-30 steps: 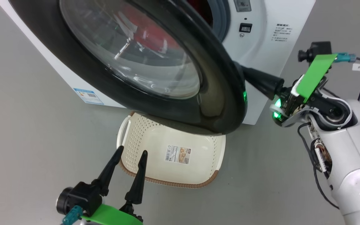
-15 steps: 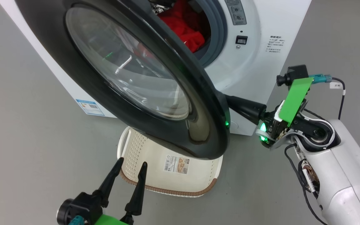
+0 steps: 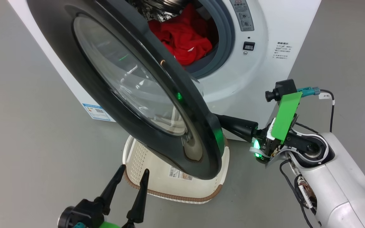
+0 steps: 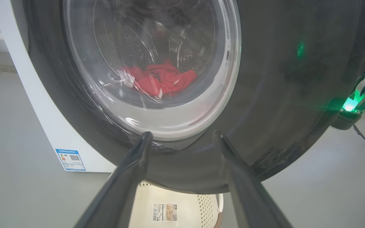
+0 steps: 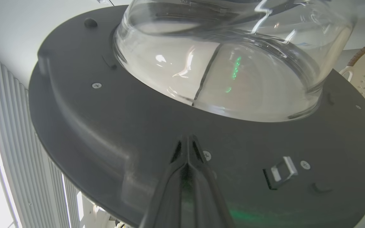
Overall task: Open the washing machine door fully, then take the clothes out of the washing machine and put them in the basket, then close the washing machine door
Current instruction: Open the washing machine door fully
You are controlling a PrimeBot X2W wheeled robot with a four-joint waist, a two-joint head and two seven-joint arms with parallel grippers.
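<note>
Washing machine door (image 3: 131, 85) sits wider open than before; closed right gripper (image 5: 187, 139) shoves its inner face. It looks heavy and rigid, rim's the spot. Left gripper (image 3: 134, 169) gapes empty below.

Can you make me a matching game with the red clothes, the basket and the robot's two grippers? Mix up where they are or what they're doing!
Things:
1. clothes
2. basket
3. left gripper
4. right gripper

Places or states:
A. shut, tips against the inner side of the washing machine door
B. inside the washing machine
C. open, holding nothing
D. on the floor, below the door's lower edge

Pairs: 1-B, 2-D, 3-C, 4-A
</note>
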